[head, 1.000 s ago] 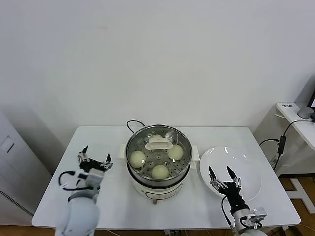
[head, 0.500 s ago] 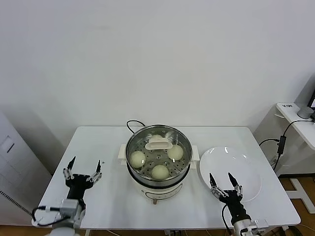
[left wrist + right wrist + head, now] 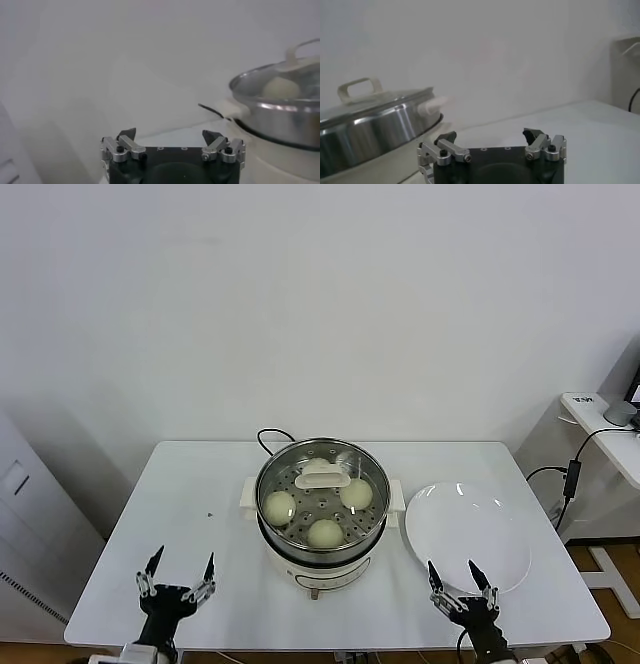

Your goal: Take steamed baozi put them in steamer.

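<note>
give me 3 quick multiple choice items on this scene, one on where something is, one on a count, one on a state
1. Where is the white plate?
A. right of the steamer
B. left of it
C. on top of it

2. How many baozi show clearly through the glass lid?
A. one
B. three
C. six

3. How is the left gripper?
A. shut on a bun
C. open, holding nothing
B. shut on the lid

Answers: 1 A, the plate lies on the table beside the pot's right side. 2 B, three buns sit in clear view on the perforated tray, a fourth partly behind the lid's handle. 3 C, its fingers stand spread near the table's front edge, as do the right gripper's.
</note>
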{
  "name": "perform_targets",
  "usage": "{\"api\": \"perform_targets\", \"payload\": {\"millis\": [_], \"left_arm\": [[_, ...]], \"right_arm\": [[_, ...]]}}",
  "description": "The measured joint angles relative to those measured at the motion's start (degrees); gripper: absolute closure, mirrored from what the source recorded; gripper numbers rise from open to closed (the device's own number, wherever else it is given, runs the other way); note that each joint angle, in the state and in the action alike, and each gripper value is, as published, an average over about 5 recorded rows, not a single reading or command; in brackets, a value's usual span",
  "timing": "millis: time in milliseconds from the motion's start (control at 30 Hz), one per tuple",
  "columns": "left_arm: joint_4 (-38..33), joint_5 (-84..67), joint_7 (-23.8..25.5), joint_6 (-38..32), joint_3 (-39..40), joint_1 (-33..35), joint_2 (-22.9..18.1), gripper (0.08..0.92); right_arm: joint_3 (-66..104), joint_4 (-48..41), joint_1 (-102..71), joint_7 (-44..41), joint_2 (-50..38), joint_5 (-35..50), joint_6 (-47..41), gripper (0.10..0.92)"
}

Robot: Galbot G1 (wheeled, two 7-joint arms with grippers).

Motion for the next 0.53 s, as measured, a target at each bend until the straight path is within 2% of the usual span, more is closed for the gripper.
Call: {"api": "perform_targets", "payload": {"millis": [533], "left_arm": [[-2.7, -2.4, 0.7, 2.2, 0.8, 5.7, -0.4, 0.177]], "right_arm": [[-1.0, 5.5, -4.2, 3.5, -2.0, -2.7, -4.5, 0.203]]}}
